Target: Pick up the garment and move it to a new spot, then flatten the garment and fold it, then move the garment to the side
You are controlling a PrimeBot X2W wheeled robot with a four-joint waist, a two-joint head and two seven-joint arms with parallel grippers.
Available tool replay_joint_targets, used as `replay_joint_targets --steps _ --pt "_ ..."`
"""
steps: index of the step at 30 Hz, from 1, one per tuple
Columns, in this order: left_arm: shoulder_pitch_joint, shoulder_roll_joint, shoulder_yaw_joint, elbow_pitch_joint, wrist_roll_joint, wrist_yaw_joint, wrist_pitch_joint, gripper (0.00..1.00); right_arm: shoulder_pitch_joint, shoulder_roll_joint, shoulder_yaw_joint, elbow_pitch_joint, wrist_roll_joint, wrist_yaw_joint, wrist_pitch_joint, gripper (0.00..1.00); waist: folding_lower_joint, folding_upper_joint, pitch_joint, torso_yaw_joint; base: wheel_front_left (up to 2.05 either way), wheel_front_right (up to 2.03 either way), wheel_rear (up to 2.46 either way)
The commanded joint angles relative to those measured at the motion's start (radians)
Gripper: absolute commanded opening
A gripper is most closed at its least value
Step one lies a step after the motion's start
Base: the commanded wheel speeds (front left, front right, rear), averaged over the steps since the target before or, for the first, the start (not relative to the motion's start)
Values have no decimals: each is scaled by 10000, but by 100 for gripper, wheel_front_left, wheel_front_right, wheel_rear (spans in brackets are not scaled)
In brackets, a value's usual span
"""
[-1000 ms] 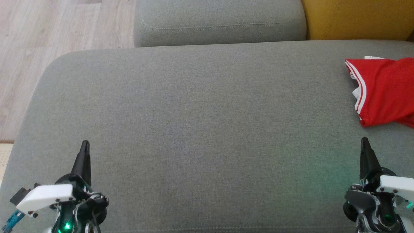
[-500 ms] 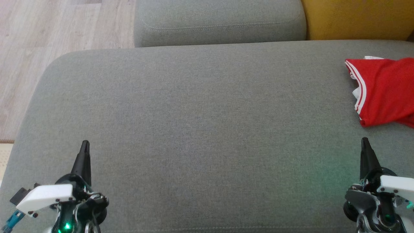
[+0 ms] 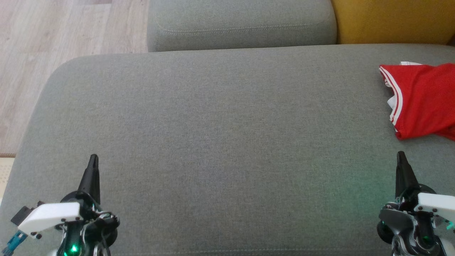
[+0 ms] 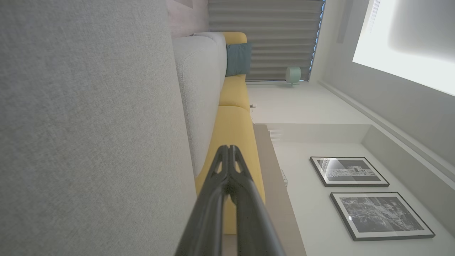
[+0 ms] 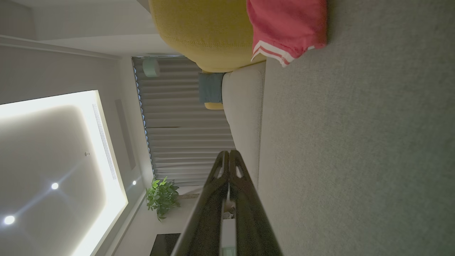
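The garment (image 3: 424, 101), red with white-and-red striped trim, lies at the right edge of the grey sofa seat (image 3: 227, 142), partly cut off by the head view's edge; its lettering is hidden. In the right wrist view the garment (image 5: 286, 25) shows at the top, against a yellow cushion. My left gripper (image 3: 94, 157) hovers low at the front left, shut and empty, its fingers (image 4: 229, 153) pressed together. My right gripper (image 3: 401, 154) sits at the front right, shut with nothing in it, a short way in front of the garment; its fingertips (image 5: 229, 153) touch each other.
A grey back cushion (image 3: 241, 25) lies behind the seat, with a yellow cushion (image 3: 391, 21) to its right. Wooden floor (image 3: 53, 53) runs past the seat's rounded left edge. A wide stretch of bare seat lies between the grippers.
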Motion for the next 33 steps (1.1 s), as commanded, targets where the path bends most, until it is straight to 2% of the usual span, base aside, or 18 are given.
replay_joint_targets --steps 1,33 --pt "-515 87 348 -351 -40 -73 76 0 -544 -42 187 -383 24 69 61 0 0 -1 0 0 0 0 0" --pt "-514 87 348 -352 -41 -73 76 0 -548 -12 144 -381 -12 69 96 0 0 -1 0 0 0 0 0"
